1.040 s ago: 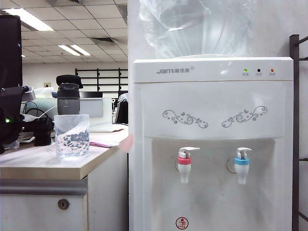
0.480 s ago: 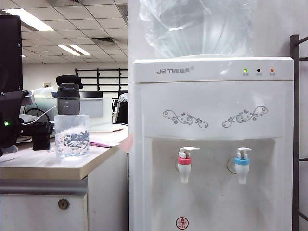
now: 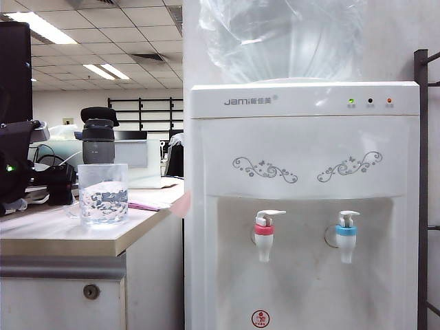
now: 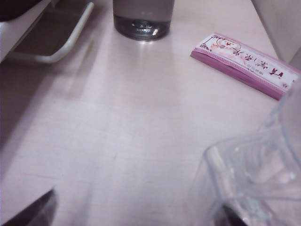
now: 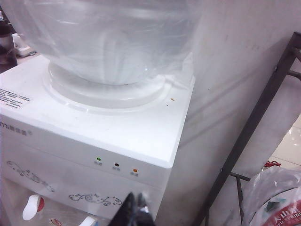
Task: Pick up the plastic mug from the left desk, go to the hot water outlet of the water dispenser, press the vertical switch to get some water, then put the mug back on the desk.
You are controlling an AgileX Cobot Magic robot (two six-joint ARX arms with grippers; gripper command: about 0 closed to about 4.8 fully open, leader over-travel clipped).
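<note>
The clear plastic mug point(image 3: 103, 194) stands upright on the left desk point(image 3: 62, 237). My left gripper point(image 3: 51, 185) is just left of and behind it, open and holding nothing. In the left wrist view the mug point(image 4: 254, 179) is beside one fingertip, which shows dark through its clear wall; the left gripper point(image 4: 136, 214) has bare desk between its fingers. The water dispenser point(image 3: 302, 137) stands to the right, with the hot water outlet point(image 3: 263, 237) and its vertical switch point(image 3: 270, 214). My right gripper point(image 5: 136, 202) is shut, near the dispenser's upper front.
A dark grey bottle point(image 3: 97, 141) stands behind the mug and a pink packet point(image 4: 244, 63) lies on the desk. A blue-collared tap point(image 3: 346, 237) is right of the red one. A dark metal rack point(image 3: 421, 192) stands right of the dispenser. A monitor point(image 3: 15, 69) is at far left.
My left arm's dark parts at the desk's left have shifted a little. The mug has stayed in place and the right gripper has not moved.
</note>
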